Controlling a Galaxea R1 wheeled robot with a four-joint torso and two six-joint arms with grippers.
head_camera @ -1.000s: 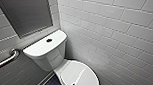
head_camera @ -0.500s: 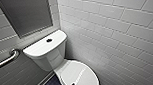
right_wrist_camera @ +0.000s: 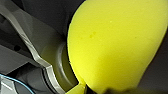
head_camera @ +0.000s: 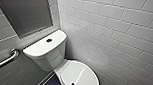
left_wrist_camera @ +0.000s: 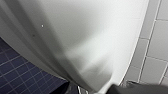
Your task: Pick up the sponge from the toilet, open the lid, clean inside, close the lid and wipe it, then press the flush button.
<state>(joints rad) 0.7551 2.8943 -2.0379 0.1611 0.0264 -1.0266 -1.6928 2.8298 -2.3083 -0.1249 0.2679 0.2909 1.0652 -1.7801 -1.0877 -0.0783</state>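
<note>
Sponge (right_wrist_camera: pixel 112 45) is off the toilet (head_camera: pixel 48 53) and clamped in my right pincer (right_wrist_camera: pixel 80 80), lid (head_camera: pixel 78 74) still down, so opening, cleaning, wiping, flushing all remain.

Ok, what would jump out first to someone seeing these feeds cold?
The bright yellow sponge, looming close in the right wrist view. Then the white toilet in the corner against the tiled wall, its lid shut, and the dark blue floor tiles beside it in the left wrist view.
</note>
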